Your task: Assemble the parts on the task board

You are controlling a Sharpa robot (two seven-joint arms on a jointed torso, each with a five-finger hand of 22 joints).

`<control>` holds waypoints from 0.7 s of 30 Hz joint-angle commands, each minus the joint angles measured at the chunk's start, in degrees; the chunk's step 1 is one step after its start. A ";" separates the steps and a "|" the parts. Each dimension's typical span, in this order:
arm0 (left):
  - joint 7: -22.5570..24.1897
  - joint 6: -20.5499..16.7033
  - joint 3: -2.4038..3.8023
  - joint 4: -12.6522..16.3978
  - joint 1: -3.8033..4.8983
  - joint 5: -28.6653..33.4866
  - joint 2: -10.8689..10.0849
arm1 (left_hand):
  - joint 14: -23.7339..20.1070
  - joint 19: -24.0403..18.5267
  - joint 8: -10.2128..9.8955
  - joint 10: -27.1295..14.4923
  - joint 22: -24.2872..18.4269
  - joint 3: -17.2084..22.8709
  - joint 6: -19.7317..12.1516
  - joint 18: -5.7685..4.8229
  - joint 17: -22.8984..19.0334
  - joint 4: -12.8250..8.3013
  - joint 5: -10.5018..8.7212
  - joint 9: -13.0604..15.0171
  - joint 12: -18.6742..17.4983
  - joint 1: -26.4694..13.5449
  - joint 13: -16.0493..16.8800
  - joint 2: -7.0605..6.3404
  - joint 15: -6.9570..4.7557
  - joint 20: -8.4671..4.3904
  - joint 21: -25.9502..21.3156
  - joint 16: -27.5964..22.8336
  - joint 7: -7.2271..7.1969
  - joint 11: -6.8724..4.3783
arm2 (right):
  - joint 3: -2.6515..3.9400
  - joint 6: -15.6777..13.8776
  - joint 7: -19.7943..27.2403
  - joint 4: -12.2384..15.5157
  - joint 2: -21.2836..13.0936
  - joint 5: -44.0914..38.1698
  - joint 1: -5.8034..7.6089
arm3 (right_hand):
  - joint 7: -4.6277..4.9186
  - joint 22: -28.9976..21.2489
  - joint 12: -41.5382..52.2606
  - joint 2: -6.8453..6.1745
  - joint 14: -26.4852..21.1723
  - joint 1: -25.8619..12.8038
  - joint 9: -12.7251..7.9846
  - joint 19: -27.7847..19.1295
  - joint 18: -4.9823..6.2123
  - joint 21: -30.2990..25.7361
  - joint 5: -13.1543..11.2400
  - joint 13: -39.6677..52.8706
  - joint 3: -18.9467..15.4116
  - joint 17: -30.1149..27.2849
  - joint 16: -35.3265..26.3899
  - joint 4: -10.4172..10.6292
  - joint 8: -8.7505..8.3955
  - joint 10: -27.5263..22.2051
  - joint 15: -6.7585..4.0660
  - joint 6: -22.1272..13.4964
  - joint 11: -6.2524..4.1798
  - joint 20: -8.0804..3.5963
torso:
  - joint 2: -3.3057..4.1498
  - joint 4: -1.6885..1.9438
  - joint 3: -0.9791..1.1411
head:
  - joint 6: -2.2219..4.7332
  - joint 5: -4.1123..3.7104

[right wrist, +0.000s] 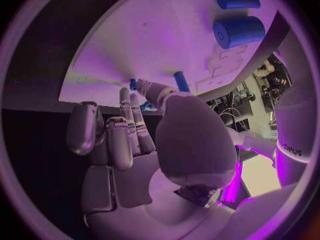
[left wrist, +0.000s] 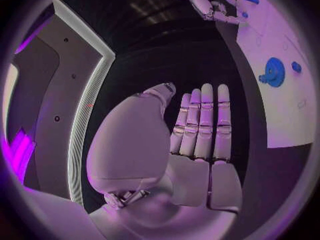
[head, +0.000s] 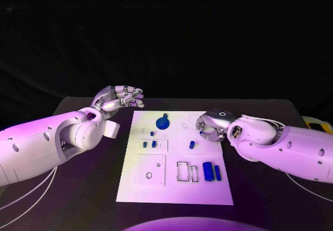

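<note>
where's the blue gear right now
In the head view the blue gear lies near the task board's far edge, between the two hands, touched by neither.

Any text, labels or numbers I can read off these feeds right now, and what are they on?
"...OPUS", partly cut off: on the white arm casing in the right wrist view.
Small marks printed on the task board: too small to read.
Yellow object at the table's far right: no readable text.

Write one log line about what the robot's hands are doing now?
left hand: off the task board, holds nothing | right hand: over board's right edge, grip unclear | blue gear: on board
</note>
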 commanded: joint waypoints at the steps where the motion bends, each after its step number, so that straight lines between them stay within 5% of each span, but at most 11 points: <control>1: 0.67 0.11 0.06 0.25 0.04 -1.21 0.06 | 0.51 0.52 -0.21 -0.14 -0.14 -0.44 0.12 0.69 0.11 -0.04 0.16 -0.06 -0.30 0.82 -0.07 0.04 0.08 -0.12 -0.29 -0.32 0.39 0.36 | -0.01 0.04 -0.45 -0.29 0.28 -1.12 -0.26 | 0.05 2.19 -0.31 0.38 3.18 -0.02 -0.10 0.31 -1.14 0.41 0.09 -0.16 0.52 1.54 0.27 0.00 -0.31 0.31 -0.23 0.59 0.24 0.04 | -0.02 -0.06 -0.01 | -0.13 0.04; 21: -0.47 0.12 0.06 0.35 0.04 -1.40 -0.07 | 0.83 0.92 -0.40 -0.47 -0.45 -0.38 -0.04 0.68 0.34 -0.19 0.16 -0.11 -0.65 1.25 -0.13 0.17 0.13 -0.17 -0.64 -0.80 0.60 0.51 | -0.02 1.35 -0.98 -0.83 0.74 -0.93 -1.01 | -1.31 3.95 -0.19 2.79 3.43 1.77 0.59 1.18 -1.49 2.39 -1.91 -0.72 2.18 2.61 0.90 -2.29 0.96 5.24 -1.46 4.24 -1.26 -0.90 | -0.07 -0.09 -0.02 | -0.56 0.19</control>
